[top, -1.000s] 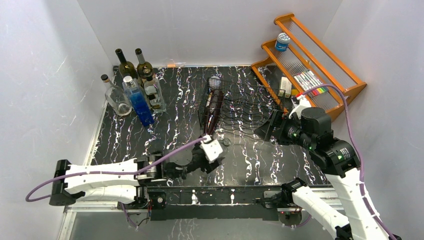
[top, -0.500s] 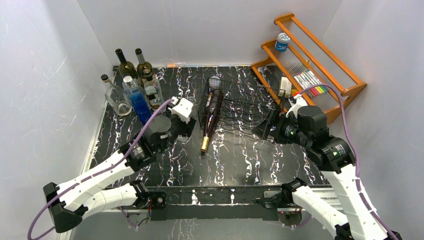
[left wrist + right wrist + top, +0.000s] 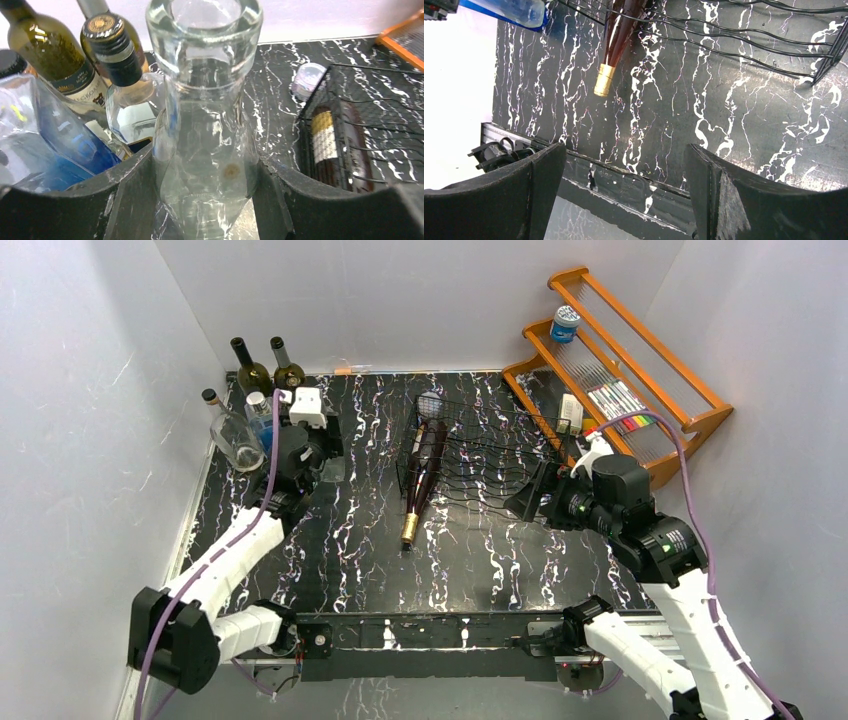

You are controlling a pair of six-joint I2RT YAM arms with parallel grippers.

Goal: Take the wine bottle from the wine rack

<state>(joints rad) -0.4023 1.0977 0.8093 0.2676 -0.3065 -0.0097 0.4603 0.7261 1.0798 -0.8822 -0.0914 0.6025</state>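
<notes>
Item: wine bottle [image 3: 424, 468], slender dark maroon glass, pale label, gold foil cap. It lies in the leftmost cradle of the rack [image 3: 490, 455], with its neck pointing near and overhanging the table [image 3: 350, 530]. The rack is thin black wire with wavy cradles; the table is black with white marble veining. At far left, the left gripper [image 3: 202, 167] pinches a clear bottle [image 3: 205, 100] of smooth, waisted glass. The right gripper [image 3: 624, 150] is spread wide, near-right of the rack.
</notes>
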